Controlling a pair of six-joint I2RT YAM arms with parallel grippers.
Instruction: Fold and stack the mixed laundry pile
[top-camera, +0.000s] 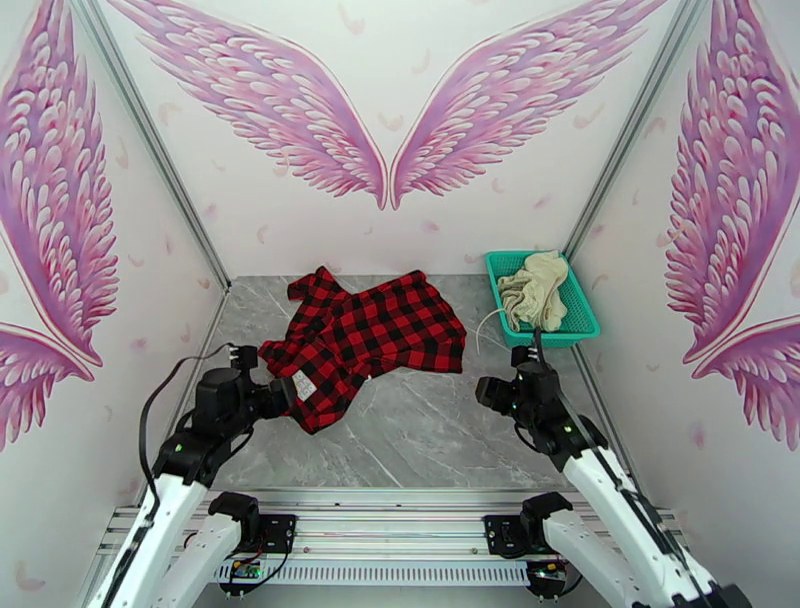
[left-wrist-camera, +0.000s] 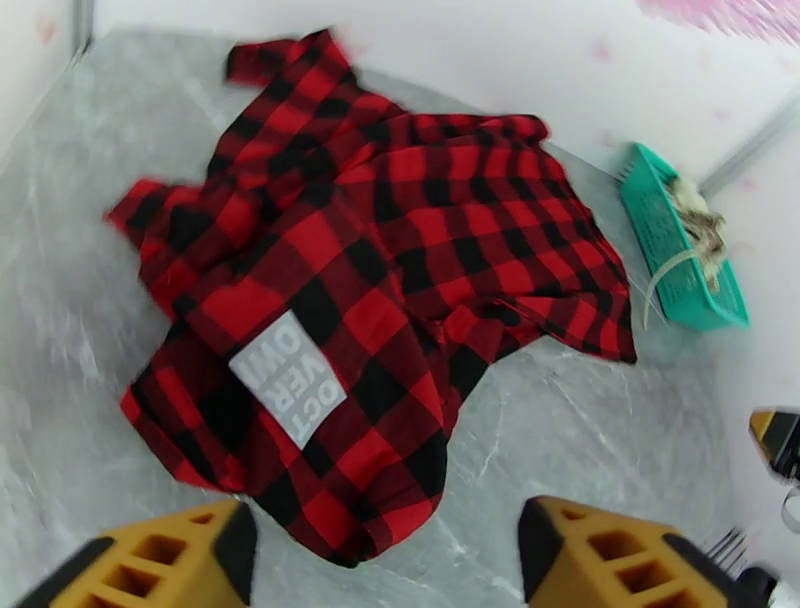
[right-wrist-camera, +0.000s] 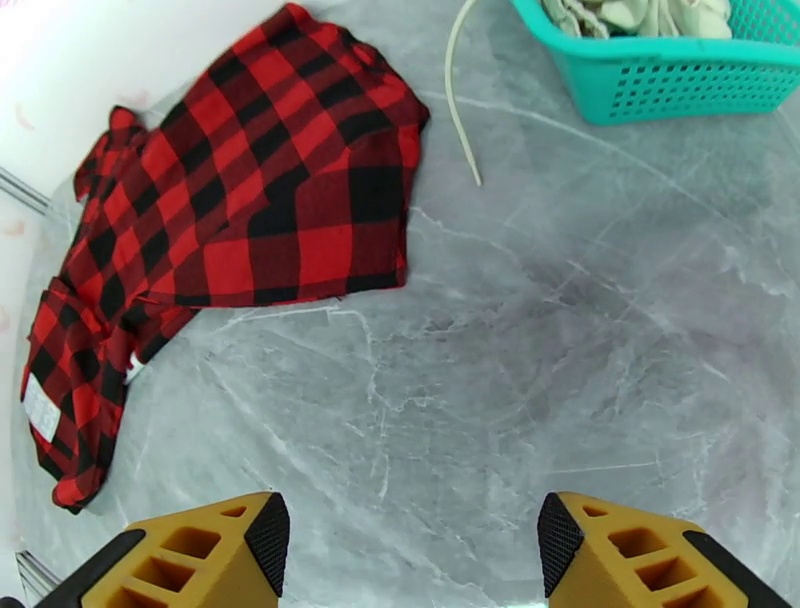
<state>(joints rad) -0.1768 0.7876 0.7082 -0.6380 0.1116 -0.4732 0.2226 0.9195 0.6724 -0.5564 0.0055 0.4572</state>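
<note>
A red-and-black check shirt (top-camera: 365, 335) lies crumpled on the grey table, its white label (left-wrist-camera: 288, 378) facing up near the front left. The cream garment (top-camera: 533, 287) sits bunched in the teal basket (top-camera: 580, 322) at the back right, a pale cord trailing out. My left gripper (top-camera: 283, 393) hovers at the shirt's near-left corner, open and holding nothing; its yellow fingers (left-wrist-camera: 160, 560) frame that hem. My right gripper (top-camera: 487, 392) hangs open over bare table right of the shirt (right-wrist-camera: 250, 190), in front of the basket (right-wrist-camera: 680, 80).
Wing-patterned white walls close in the table on the left, back and right. The grey marble table (top-camera: 430, 430) has bare surface in front of the shirt and between both arms. A metal rail (top-camera: 390, 520) carries the arm bases along the near edge.
</note>
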